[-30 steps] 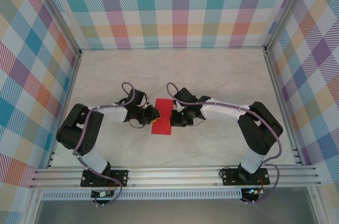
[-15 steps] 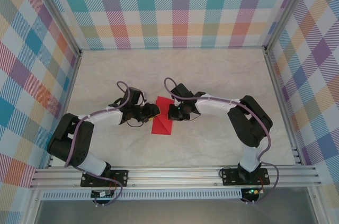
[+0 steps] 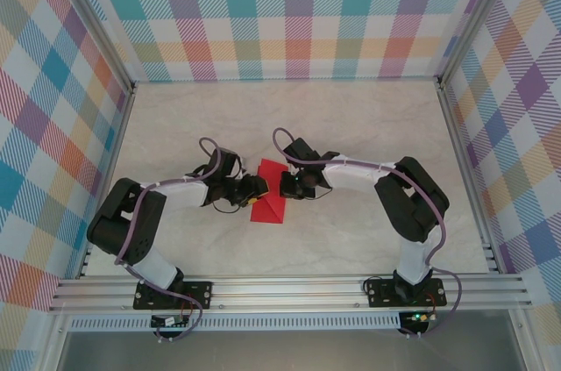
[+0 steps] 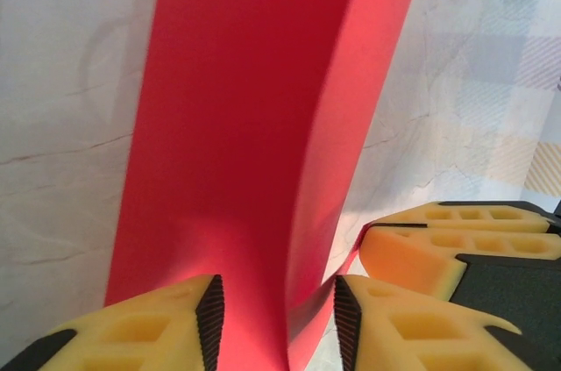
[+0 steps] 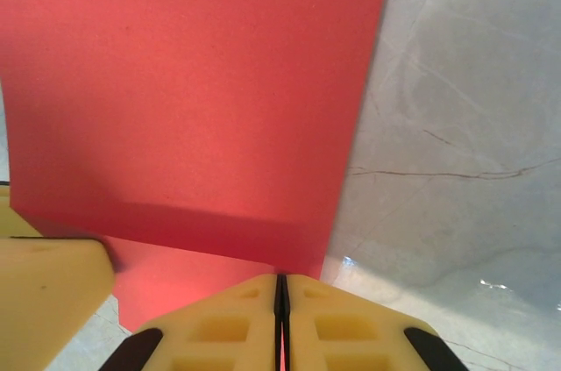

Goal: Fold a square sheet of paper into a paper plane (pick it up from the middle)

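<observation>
The two arms start at the near edge of the table (image 3: 351,239) and bend in toward the middle. Their claws come close together there, one on each side of the paper (image 3: 267,206).

The paper is bright red. It sits near the middle of the table. From above it looks narrow, longer front to back than side to side.

The left claw (image 3: 255,189) is at the paper's left side. Seen from its wrist, its two yellow fingers (image 4: 166,323) stand apart. The claw is partly open. A bent-up part of the paper runs through the gap and curves away from the claw. One side of the paper lies lower, and the other side lifts up over the table.

The right claw (image 3: 286,185) is at the paper's right side. Seen from its wrist, its two fingers (image 5: 351,327) are pressed tight together. A thin red edge of the paper is pinched between them. The rest of the paper spreads out ahead of it.

Past the claws the table is pale, like marble. Checked walls (image 3: 289,11) in many colours stand behind it and at both sides.
</observation>
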